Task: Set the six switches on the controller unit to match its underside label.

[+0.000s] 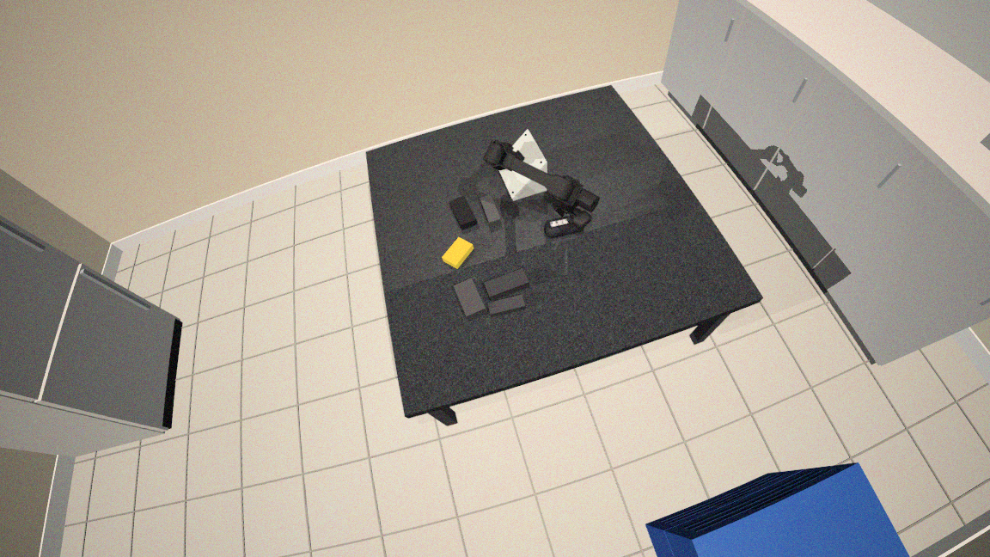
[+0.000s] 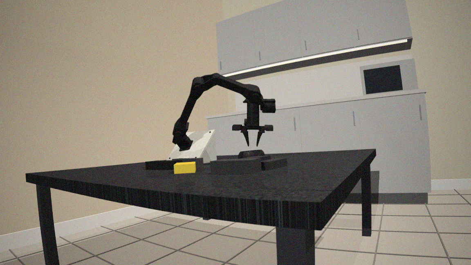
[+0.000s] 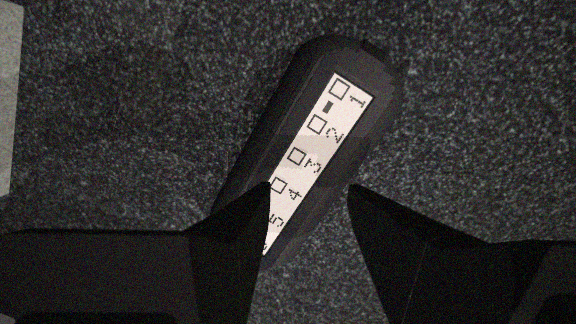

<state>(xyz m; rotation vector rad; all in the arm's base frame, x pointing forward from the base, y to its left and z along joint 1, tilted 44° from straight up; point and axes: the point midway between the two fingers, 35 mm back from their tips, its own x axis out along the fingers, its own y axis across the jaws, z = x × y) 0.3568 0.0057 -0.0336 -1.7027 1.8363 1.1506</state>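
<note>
The dark grey controller unit [image 1: 552, 231] [image 2: 251, 154] [image 3: 350, 62] lies on the bench [image 1: 623, 277] with its underside up. Its white label [image 1: 559, 222] [image 3: 325, 135] faces the wrist camera, and the unit runs diagonally there. Squares 1 to 4 are empty outlines. Squares 5 and 6 are hidden behind the left finger, with digit 5 showing and digit 6 partly covered. The rocker switches are face down and out of sight. My gripper [image 2: 252, 145] [image 3: 309, 192] points down just above the unit, its fingers partly open with nothing between them.
A yellow block [image 1: 457, 253] [image 2: 184, 167] lies left of the unit. Several grey blocks, including a wide one [image 1: 469, 297], lie nearer the front. A black block [image 1: 462, 212] and a slim grey one [image 1: 491, 211] lie near a white sloped fixture [image 1: 523, 183] [image 2: 206, 140].
</note>
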